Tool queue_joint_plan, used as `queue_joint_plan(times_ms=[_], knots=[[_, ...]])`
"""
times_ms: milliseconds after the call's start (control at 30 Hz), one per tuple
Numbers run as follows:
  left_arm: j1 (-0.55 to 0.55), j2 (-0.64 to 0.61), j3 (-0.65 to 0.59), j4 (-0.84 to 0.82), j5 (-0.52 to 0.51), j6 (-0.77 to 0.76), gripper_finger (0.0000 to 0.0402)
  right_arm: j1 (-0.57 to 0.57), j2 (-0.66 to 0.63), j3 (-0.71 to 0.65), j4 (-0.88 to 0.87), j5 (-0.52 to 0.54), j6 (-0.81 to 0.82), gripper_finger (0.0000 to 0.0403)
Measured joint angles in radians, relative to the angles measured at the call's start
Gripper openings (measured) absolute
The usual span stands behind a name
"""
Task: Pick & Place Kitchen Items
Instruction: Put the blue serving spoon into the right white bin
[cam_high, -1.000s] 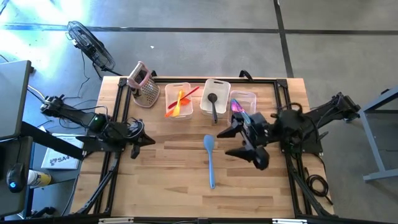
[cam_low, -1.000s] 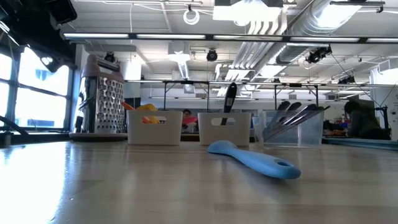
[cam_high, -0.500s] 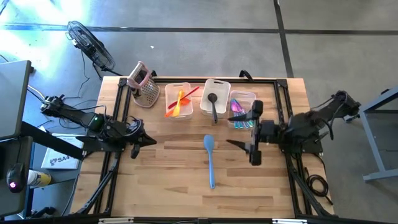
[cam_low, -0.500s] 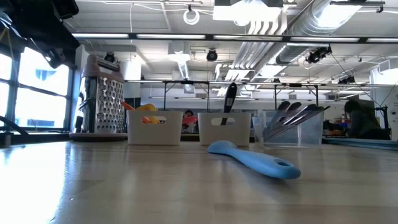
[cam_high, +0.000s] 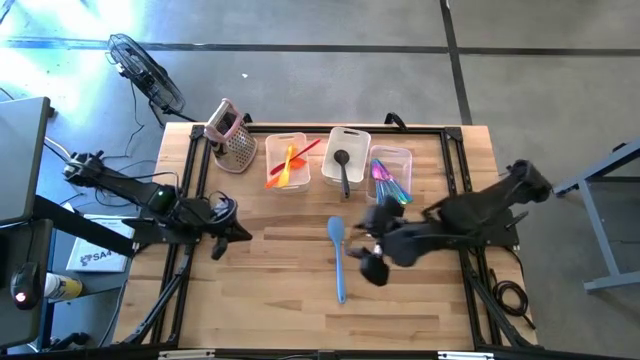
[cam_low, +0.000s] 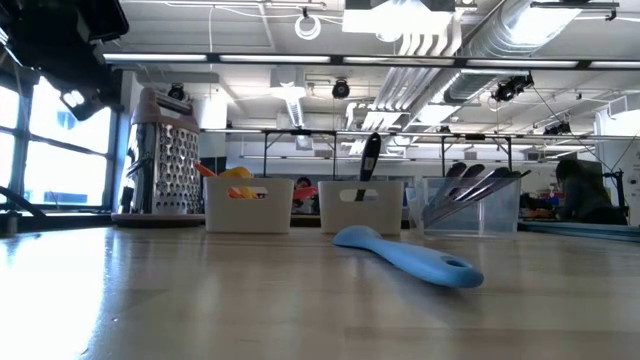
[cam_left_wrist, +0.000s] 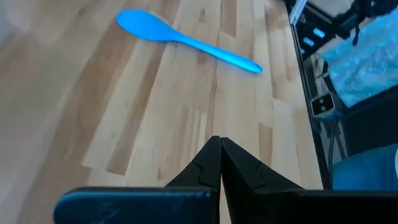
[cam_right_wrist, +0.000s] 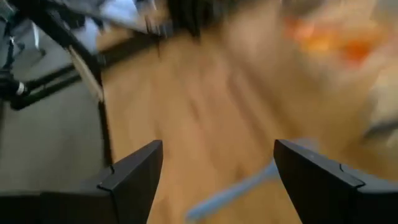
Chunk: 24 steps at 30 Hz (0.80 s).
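High view: the blue spatula (cam_high: 337, 257) is lying loose on the table (cam_high: 280, 300), in front of the three bins (cam_high: 288, 162). The right gripper (cam_high: 372, 250) is moving fast, still high above the table, not touching the spatula. The left gripper (cam_high: 222, 237) is waiting at the table's left edge.

Low view: the spatula (cam_low: 408, 256) is resting flat, well forward of the bins.

Left wrist view: its fingers (cam_left_wrist: 211, 163) are pressing together, holding nothing.

Right wrist view: the fingers (cam_right_wrist: 134, 174) are standing wide apart, empty; the blue handle (cam_right_wrist: 236, 186) is showing between them.
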Motion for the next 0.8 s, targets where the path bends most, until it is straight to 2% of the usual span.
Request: queue_joint_plan(times_ms=[100, 167, 367, 567, 800], knots=[[0.000, 0.036, 0.000, 0.024, 0.028, -0.002, 0.0001, -0.034, 0.068, 0.002, -0.057, -0.183, 0.152, 0.0300], [0.000, 0.060, 0.000, 0.042, 0.034, -0.002, 0.0001, -0.047, 0.123, 0.002, -0.091, -0.247, 0.247, 0.0300], [0.000, 0.124, 0.000, 0.063, 0.034, -0.025, 0.0001, -0.070, 0.263, 0.001, -0.124, -0.312, 0.434, 0.0300], [0.000, 0.167, 0.000, 0.064, 0.078, -0.076, 0.0001, -0.102, 0.355, 0.001, -0.115, -0.350, 0.443, 0.0300], [0.000, 0.175, 0.000, 0.064, 0.102, -0.104, 0.0001, -0.126, 0.387, 0.001, -0.020, -0.400, 0.479, 0.0300]])
